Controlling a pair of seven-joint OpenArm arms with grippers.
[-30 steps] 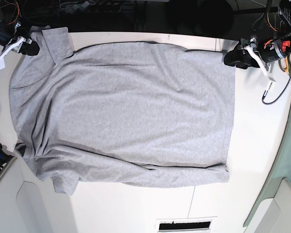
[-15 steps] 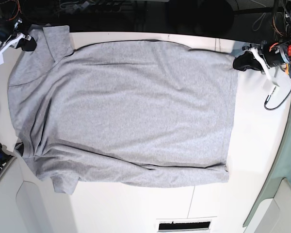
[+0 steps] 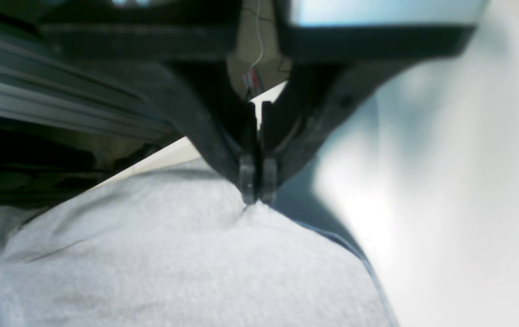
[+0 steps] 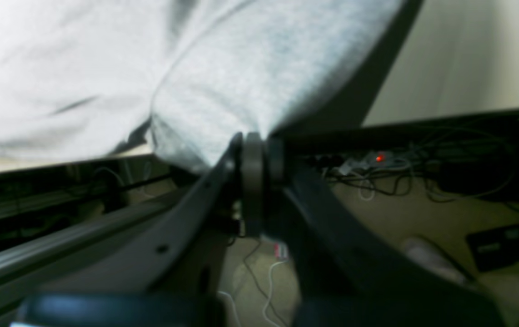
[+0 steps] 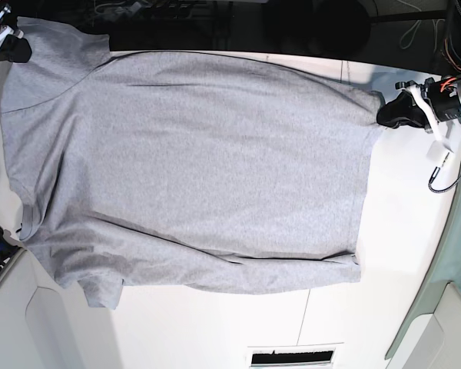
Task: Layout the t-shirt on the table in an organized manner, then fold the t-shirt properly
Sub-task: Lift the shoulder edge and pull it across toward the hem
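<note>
The white counter [image 5: 415, 231] carries one t-shirt [image 5: 192, 169], which covers most of its surface; no container shows among these things. The t-shirt is a single large heather-grey piece, lying spread out flat with its plain side up, no lettering showing. Its body runs across the counter, with the straight hem toward the base view's right side and the sleeves and shoulders toward the left. One sleeve sticks out at the lower left corner of the t-shirt, near the counter's front edge, and the other reaches to the upper left corner, past the counter's far edge. Shallow creases run along the lower part of the cloth, and a few soft folds fan out from the two gripped corners. A pale green cloth [image 5: 457, 269] hangs beside the counter's right edge, apart from the t-shirt. There are two end effectors. The left end effector [image 5: 386, 113] sits at the upper right corner of the t-shirt, and in the left wrist view its fingers [image 3: 247, 175] are pressed together, pinching the hem corner into a small peak. The right end effector [image 5: 15, 48] is at the upper left corner of the t-shirt, and the right wrist view shows its jaws pressed together on a gathered bit of the grey cloth.
</note>
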